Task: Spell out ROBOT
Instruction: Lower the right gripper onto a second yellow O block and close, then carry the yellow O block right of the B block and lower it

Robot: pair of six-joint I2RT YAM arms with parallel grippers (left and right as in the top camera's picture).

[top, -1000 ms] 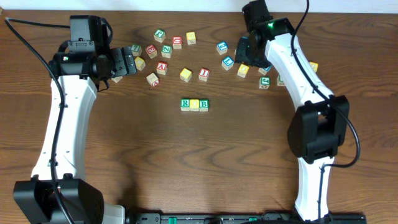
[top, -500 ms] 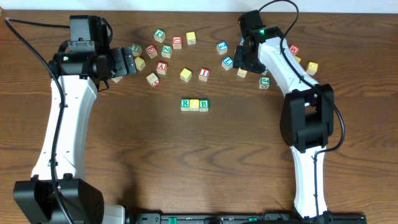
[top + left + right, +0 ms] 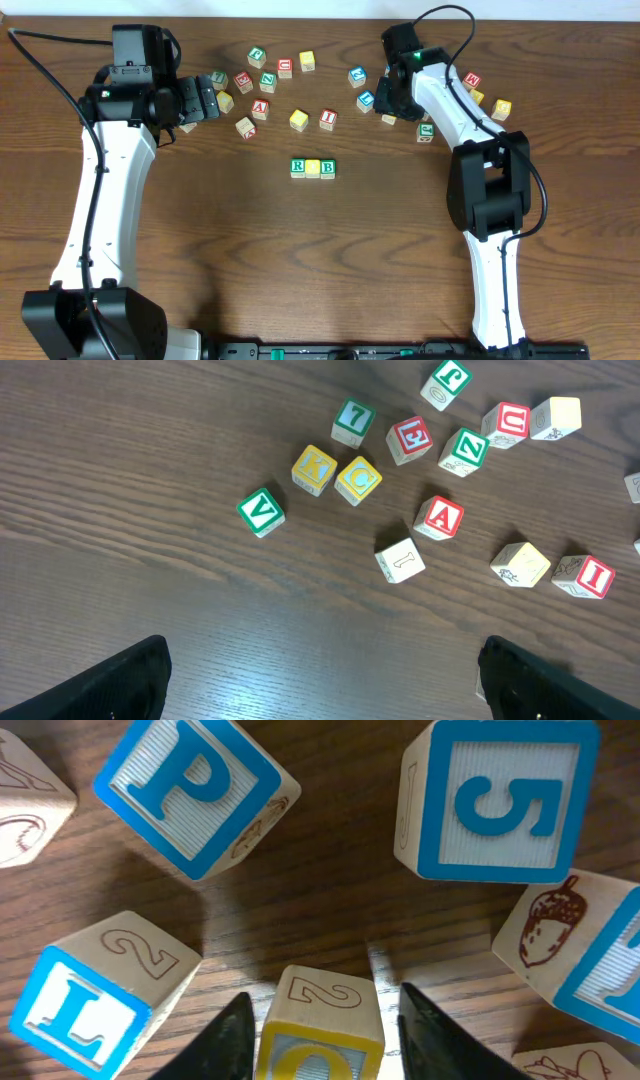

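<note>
A green R cube (image 3: 297,167), a yellow-faced cube (image 3: 312,167) and a green B cube (image 3: 327,167) stand touching in a row at the table's middle. My right gripper (image 3: 390,104) is down among the far-right cubes. In the right wrist view it (image 3: 322,1010) straddles a yellow-faced O cube (image 3: 320,1020) with a 2 drawn on its side. The left finger (image 3: 232,1040) is almost against the cube, and the right finger (image 3: 440,1040) stands a small gap off. My left gripper (image 3: 205,100) (image 3: 320,685) hangs wide open over bare wood, holding nothing.
Around the O cube lie a blue P cube (image 3: 190,790), a blue 5 cube (image 3: 505,795) and a blue L cube (image 3: 80,1005), all close. Ahead of the left gripper are scattered cubes, among them a green V (image 3: 261,511), yellow K (image 3: 313,468) and red A (image 3: 439,518).
The right arm has swung in and its gripper has settled over the yellow O cube, with its jaws narrowing. The left arm has not moved.
</note>
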